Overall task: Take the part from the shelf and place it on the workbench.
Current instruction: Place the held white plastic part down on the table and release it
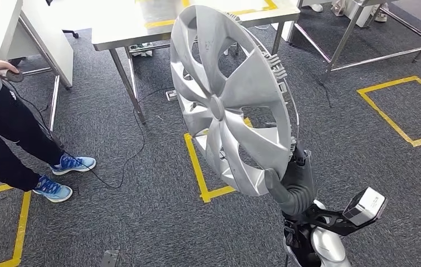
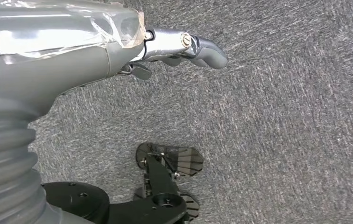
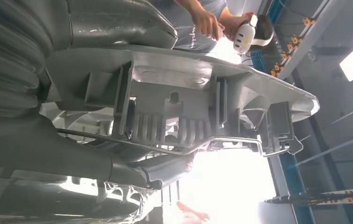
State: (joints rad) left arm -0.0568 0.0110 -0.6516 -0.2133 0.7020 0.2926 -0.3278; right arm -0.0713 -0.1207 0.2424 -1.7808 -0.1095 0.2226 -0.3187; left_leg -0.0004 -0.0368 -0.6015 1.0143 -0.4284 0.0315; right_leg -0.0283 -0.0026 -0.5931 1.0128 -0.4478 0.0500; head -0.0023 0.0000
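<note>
Now | right robot hand grips hubcap rim | carpet open ahead

Left hand empty, fingers extended, above grey carpet

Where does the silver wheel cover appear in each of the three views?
Head view: wheel cover at centre, upright, held at its lower rim by the right hand.
Left wrist view: not in it; grey carpet behind the left hand.
Right wrist view: its ribbed back fills the middle.
Shared landmark: the right hand on the rim.
</note>
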